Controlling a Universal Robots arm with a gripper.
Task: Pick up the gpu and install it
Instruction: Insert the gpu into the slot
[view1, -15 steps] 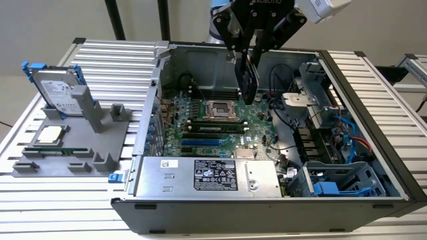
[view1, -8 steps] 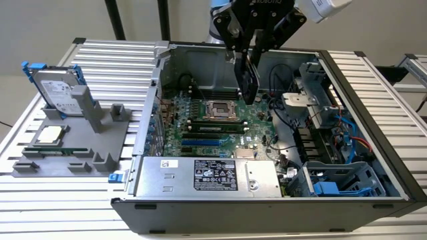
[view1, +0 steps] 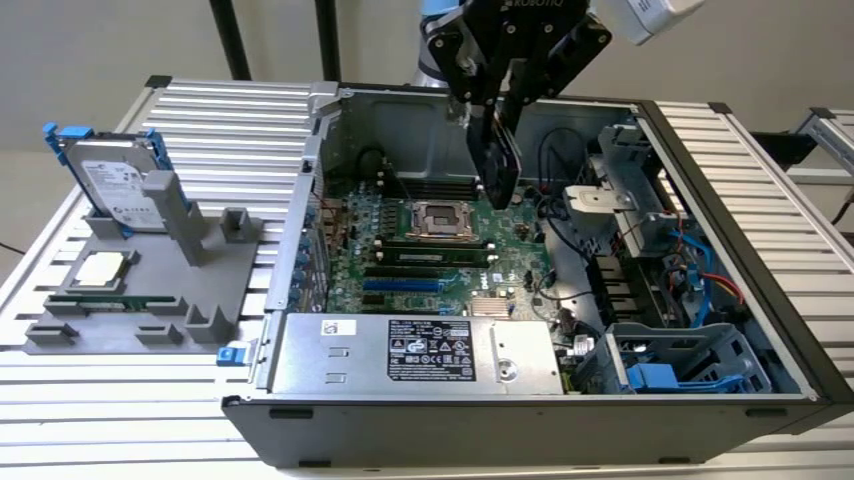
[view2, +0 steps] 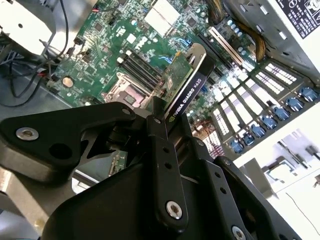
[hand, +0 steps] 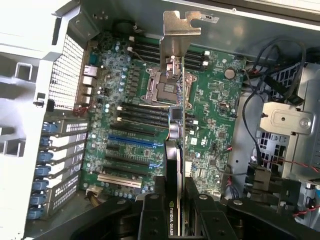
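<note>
Pinches the gpu (hand: 176, 115) by one end in the end effector (hand: 175, 192), silver bracket (hand: 179, 25) at the far end. Hangs it over the green board (hand: 210, 100) inside the open computer case (view1: 534, 430), touching no slot, likely to leave room for lining up.

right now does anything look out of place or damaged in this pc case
Nothing looks damaged or spilled. The gpu hangs on edge in the gripper above the motherboard, not plugged into it.

gpu (view1: 498, 165) in tool (view1: 501, 108), above motherboard (view1: 400, 252)
</note>
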